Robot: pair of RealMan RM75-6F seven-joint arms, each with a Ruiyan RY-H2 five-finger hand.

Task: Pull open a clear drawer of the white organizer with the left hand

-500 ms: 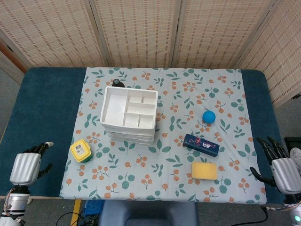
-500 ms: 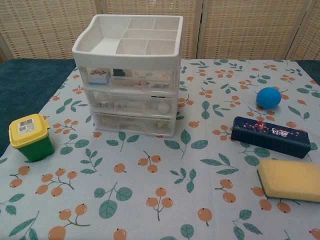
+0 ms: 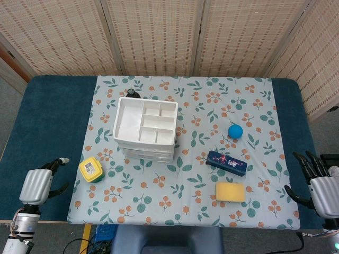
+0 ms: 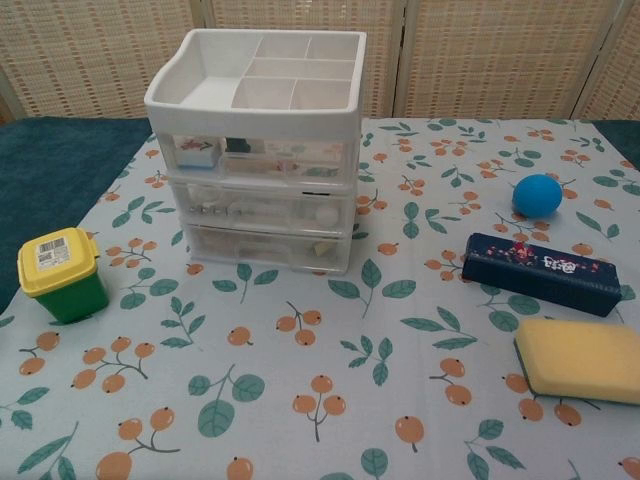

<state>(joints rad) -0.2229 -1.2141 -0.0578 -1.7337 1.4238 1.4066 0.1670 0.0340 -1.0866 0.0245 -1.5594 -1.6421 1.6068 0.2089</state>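
The organizer (image 3: 145, 129) stands left of centre on the cloth (image 3: 201, 159), drawers (image 4: 262, 205) closed. Left hand (image 3: 37, 184) and right hand (image 3: 323, 191) are in the air at the near corners, fingers apart, holding nothing.

The left hand (image 3: 36, 185) has a shiny silver back and thin black fingers. The right hand (image 3: 323, 193) looks the same, silver with black fingers.
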